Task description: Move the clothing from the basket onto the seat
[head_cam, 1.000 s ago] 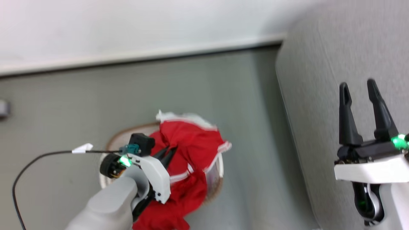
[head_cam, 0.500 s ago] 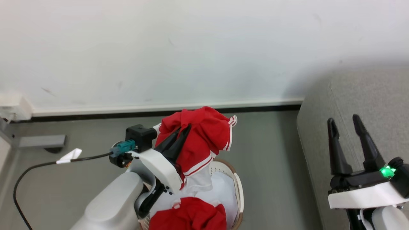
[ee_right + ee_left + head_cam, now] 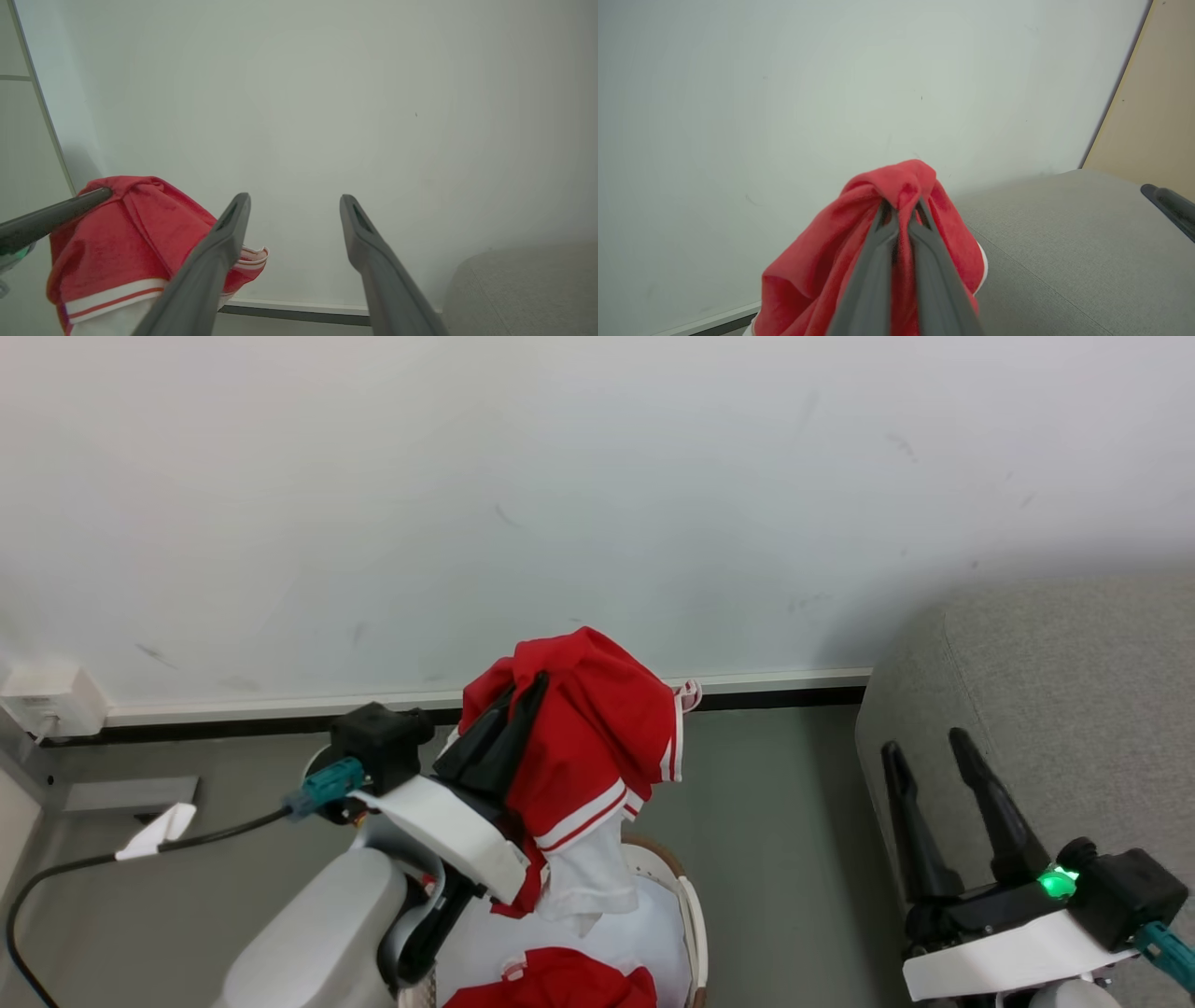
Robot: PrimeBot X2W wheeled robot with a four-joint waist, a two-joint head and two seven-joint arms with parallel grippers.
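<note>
My left gripper [image 3: 534,683] is shut on a bunched red piece of clothing [image 3: 597,728] with white stripe trim and white lining. It holds the piece up above the basket [image 3: 693,919]. The basket stands at the bottom of the head view, lined with a white sheet [image 3: 635,933]. Another red garment [image 3: 551,985] lies inside it. The left wrist view shows the left gripper [image 3: 901,205] pinching the red cloth [image 3: 817,270], with the grey seat [image 3: 1064,252] to the right. My right gripper [image 3: 924,744] is open and holds nothing, in front of the seat [image 3: 1055,691]. In the right wrist view, that gripper [image 3: 295,199] faces the wall, with the clothing [image 3: 117,233] at the left.
A white wall with a pale baseboard [image 3: 775,679] runs behind the basket. Grey floor [image 3: 784,821] separates the basket from the seat. A black cable [image 3: 187,835] trails left from my left wrist. A white box [image 3: 47,698] sits on the wall at the far left.
My left gripper has lifted the red garment up out of the basket, and it now hangs above the rim. The head camera has tilted upward. The right gripper stays open.
</note>
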